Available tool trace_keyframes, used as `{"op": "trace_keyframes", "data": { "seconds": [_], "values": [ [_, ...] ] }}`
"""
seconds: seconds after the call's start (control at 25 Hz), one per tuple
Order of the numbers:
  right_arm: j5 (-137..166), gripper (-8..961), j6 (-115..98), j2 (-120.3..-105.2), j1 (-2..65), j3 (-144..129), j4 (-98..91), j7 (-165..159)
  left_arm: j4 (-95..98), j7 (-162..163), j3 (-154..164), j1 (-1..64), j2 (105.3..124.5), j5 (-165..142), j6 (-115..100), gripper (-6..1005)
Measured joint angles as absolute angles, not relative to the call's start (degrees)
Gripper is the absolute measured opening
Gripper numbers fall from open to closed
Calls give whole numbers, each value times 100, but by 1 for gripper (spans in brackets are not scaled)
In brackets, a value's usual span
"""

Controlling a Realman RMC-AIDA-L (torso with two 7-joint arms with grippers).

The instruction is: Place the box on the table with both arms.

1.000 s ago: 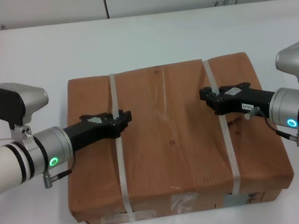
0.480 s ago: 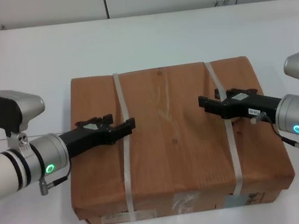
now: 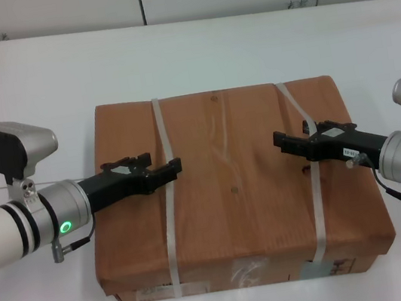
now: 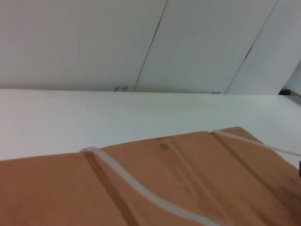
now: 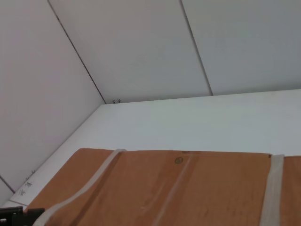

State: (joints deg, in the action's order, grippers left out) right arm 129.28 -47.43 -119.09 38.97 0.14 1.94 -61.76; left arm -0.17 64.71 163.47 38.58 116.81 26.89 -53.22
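White panelled walls with dark vertical seams stood behind the wide, plain white smooth table (image 3: 193,52), which ran well past the box on all sides; the wall met the tabletop in a corner at my far left.

The large flat oblong box wrapped in brown paper (image 3: 234,191) lay flat on the table, roughly central before me. Two white plastic straps crossed its top front to back: the left strap (image 3: 169,201) and the right strap (image 3: 310,179). A strip of clear tape (image 3: 222,139) ran along the middle of the top, and labels showed on the near side face (image 3: 243,275). Paper looked wrinkled, corners slightly soft.

My left black two-fingered gripper (image 3: 171,168) reached in over the box top from the left, its tips right at the left strap. My right black gripper (image 3: 280,140) reached in from the right, tips just inside the right strap. Whether either gripped a strap, I could not tell. Ring lights glowed on both wrists, green on the left and blue on the right.
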Motion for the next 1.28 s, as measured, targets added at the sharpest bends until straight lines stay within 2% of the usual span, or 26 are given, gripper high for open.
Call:
{"op": "trace_keyframes", "data": {
  "seconds": [0.84,1.08,1.28],
  "values": [
    [12929,799,-4995,-11909,3804,224,-51,-6141,-77,6312,16332,3817,11652,2800,-5971,712],
    [12929,798,-6946,-11901,3298,721,-541,-5597,-87,5605,16330,3604,11608,3270,-7197,708],
    [13015,798,-8755,-11861,3157,651,-1213,-5157,-159,5269,16393,3366,11391,3431,-8851,705]
  ]
}}
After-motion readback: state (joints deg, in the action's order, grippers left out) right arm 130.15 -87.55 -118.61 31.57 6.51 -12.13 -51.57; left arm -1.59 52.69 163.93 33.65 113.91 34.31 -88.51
